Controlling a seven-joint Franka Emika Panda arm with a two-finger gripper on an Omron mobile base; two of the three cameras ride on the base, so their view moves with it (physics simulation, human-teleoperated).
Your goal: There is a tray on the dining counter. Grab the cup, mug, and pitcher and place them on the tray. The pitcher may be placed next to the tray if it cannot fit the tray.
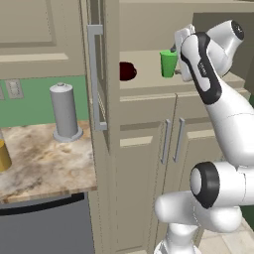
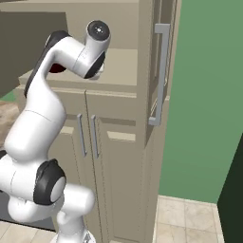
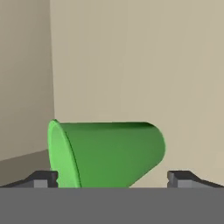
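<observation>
Two pincer [image 3: 112, 178] fingertips spread wide, apparently straddling the cup [image 3: 107, 154], arm raised.

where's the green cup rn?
Left base view: the cup stands upright on the beige shelf, right of the mug, with the open gripper right at it.

The arm [image 1: 225, 124] is glossy white, built of rounded, bulbous segments with black bands at its joints. Two small dark grey finger tips [image 3: 43, 178] end the gripper [image 3: 112, 179].

Beige shelf [image 1: 149, 74]: cup [image 1: 168, 63], mug [image 1: 127, 71] standing apart.
</observation>
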